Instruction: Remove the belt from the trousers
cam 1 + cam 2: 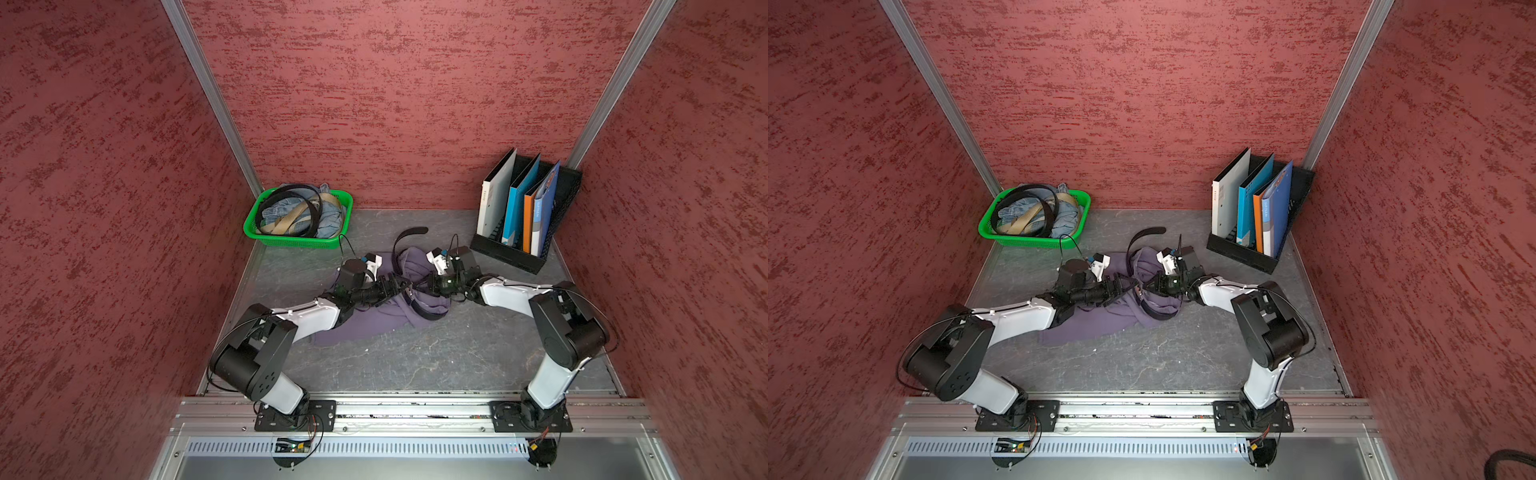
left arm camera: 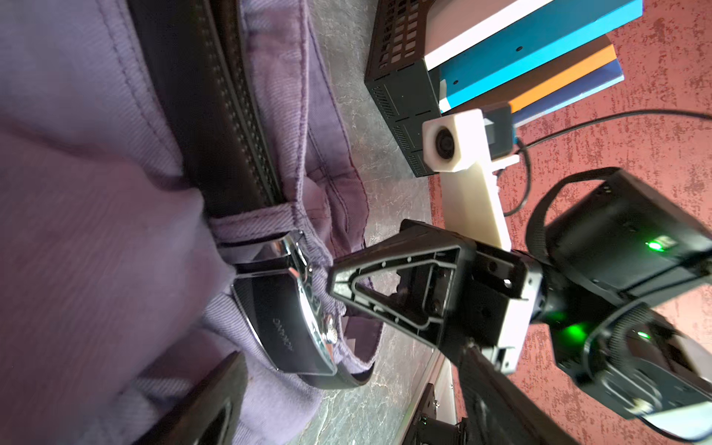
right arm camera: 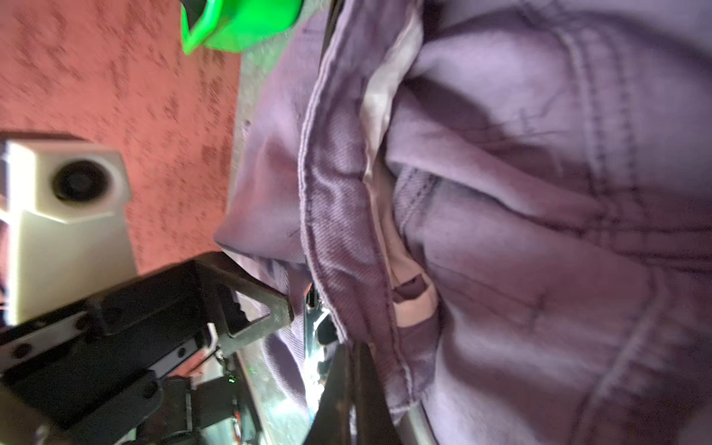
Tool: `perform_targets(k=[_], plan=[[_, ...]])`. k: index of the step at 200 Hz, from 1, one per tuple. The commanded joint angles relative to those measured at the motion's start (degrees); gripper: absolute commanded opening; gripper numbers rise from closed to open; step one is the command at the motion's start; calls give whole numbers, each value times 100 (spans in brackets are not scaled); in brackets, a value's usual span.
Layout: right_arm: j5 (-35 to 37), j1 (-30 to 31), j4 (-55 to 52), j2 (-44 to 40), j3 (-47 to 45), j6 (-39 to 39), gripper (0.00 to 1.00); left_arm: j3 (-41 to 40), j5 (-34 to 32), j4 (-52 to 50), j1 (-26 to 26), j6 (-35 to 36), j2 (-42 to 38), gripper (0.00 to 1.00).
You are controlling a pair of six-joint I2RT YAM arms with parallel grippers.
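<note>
The purple trousers (image 1: 374,320) (image 1: 1100,320) lie crumpled mid-table in both top views. The black belt (image 1: 401,245) (image 1: 1136,241) runs through their waistband, its free end curling up at the back. In the left wrist view the belt (image 2: 200,96) passes under a loop to the shiny buckle (image 2: 281,319). My left gripper (image 1: 403,286) (image 2: 346,416) stands open, its jaws either side of the buckle area. My right gripper (image 1: 422,286) (image 2: 333,277) faces it, shut, tip beside the buckle at the waistband edge (image 3: 346,269). Whether it pinches anything is hidden.
A green basket (image 1: 286,241) with denim and other belts stands at the back left. A black file rack (image 1: 511,253) with folders stands at the back right. Red walls close in three sides. The two grippers' tips nearly meet over the trousers.
</note>
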Motion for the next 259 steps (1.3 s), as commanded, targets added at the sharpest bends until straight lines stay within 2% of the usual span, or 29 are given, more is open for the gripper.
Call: perform_targets(k=[1,28,38,87,120,135,159,190,223,246,259], plan=[[-395,-269,1047,-145,-192,657,0,110,194,231,-17,-18,90,90],[-750,-431,2037,50,-351,1409,0,115,360,531,-36,-100,246,90],[-840,-442,2405,119,-374,1697,0,133,456,925,-36,-183,355,90],[-1006,-445,3649,363,-429,2678,0,407,650,1526,-95,-532,1045,90],[-924,-442,3342,283,-483,2471,0,354,696,2091,-47,-819,1402,89],[-893,-441,3159,239,-511,2343,0,319,668,2213,-45,-846,1451,84],[-850,-441,2964,187,-546,2199,0,308,686,2340,-45,-868,1503,69],[-640,-458,2241,76,-522,1746,0,295,653,2301,-27,-785,1430,62],[-690,-458,2390,129,-581,1842,0,293,663,2518,6,-839,1592,54],[-699,-461,2343,112,-554,1816,0,296,680,2731,44,-913,1732,54],[-690,-459,2252,88,-540,1758,0,262,635,2766,109,-917,1742,59]])
